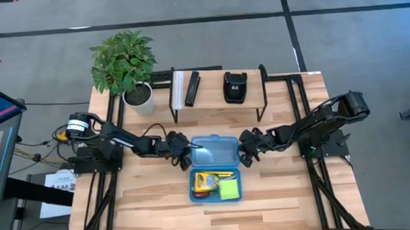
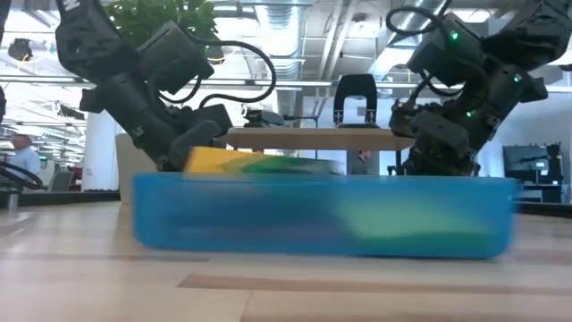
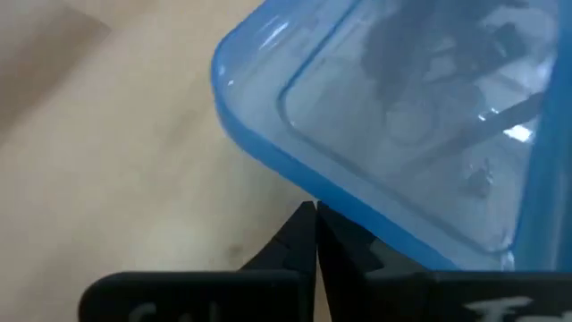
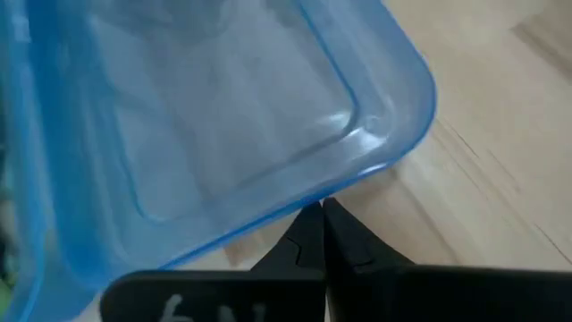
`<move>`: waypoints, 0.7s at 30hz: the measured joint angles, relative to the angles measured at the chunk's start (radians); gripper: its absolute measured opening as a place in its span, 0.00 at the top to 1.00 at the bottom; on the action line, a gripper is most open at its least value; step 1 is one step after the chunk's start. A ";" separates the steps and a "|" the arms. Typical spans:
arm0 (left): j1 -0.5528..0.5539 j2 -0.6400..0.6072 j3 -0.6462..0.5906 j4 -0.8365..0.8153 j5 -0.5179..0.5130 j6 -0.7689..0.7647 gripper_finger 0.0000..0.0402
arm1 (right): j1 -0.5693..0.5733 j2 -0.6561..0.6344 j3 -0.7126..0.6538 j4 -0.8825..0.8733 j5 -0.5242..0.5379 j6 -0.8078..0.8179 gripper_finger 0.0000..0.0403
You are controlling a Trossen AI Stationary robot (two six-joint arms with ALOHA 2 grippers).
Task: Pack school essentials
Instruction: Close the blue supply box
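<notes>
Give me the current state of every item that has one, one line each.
Blue case: open, packed with yellow and green supplies.
Lid: folded back flat on the table.
Left gripper: fingers shut, at the lid's left side edge.
Right gripper: fingers shut, at the lid's right side edge.

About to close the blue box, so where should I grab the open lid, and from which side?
Grip the lid by its thin raised rim at the two side edges, each gripper coming from its own side. The left gripper and right gripper, both pinched shut, already sit at those side edges. The flat clear panel offers no hold.
</notes>
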 joint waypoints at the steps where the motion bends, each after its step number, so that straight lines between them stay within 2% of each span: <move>1: 0.001 -0.007 -0.001 -0.005 -0.013 0.008 1.00 | -0.003 -0.003 0.001 0.002 -0.002 -0.001 0.99; 14: 0.000 -0.151 0.001 -0.110 -0.073 0.044 1.00 | -0.003 -0.026 0.004 0.036 0.024 -0.026 0.99; 21: -0.002 -0.202 0.001 -0.138 -0.078 0.053 1.00 | -0.002 -0.095 0.003 0.059 0.026 -0.069 0.99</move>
